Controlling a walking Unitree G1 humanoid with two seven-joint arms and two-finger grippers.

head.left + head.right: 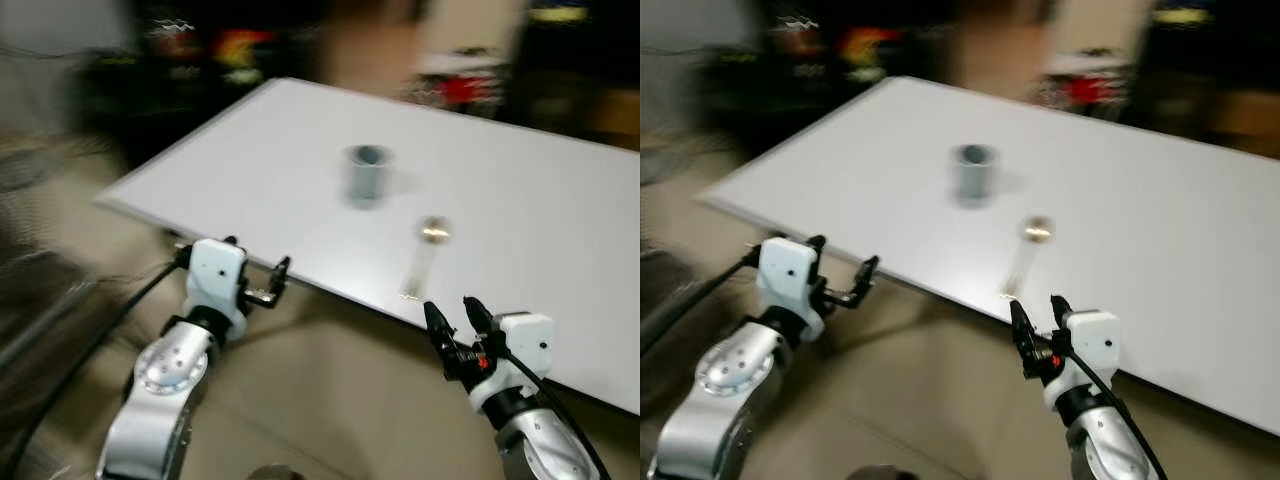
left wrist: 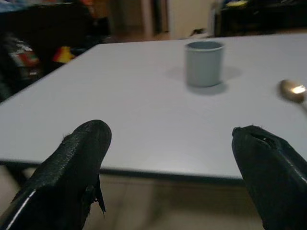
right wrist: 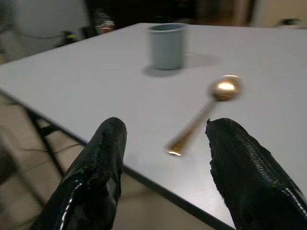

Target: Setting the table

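A cup point(image 1: 367, 172) and spoon point(image 1: 424, 255) lie on a white table point(image 1: 540, 210); both grippers, left point(image 1: 268, 283) and right point(image 1: 455, 320), hover spread and empty before its edge.

A large white counter point(image 1: 250, 170) with a smooth matte top runs slantwise across the room, its near edge thin and dark-shadowed. Below it lies a pale beige floor point(image 1: 340, 400), and dark legs point(image 3: 45, 143) of the counter stand on it. Behind the counter the room is dim and blurred: dark furniture point(image 2: 43, 28) with patches of red and yellow clutter point(image 1: 235, 45), a light wall point(image 2: 189, 14) and a pale doorway-like strip. Light is soft, glancing off the counter's top.
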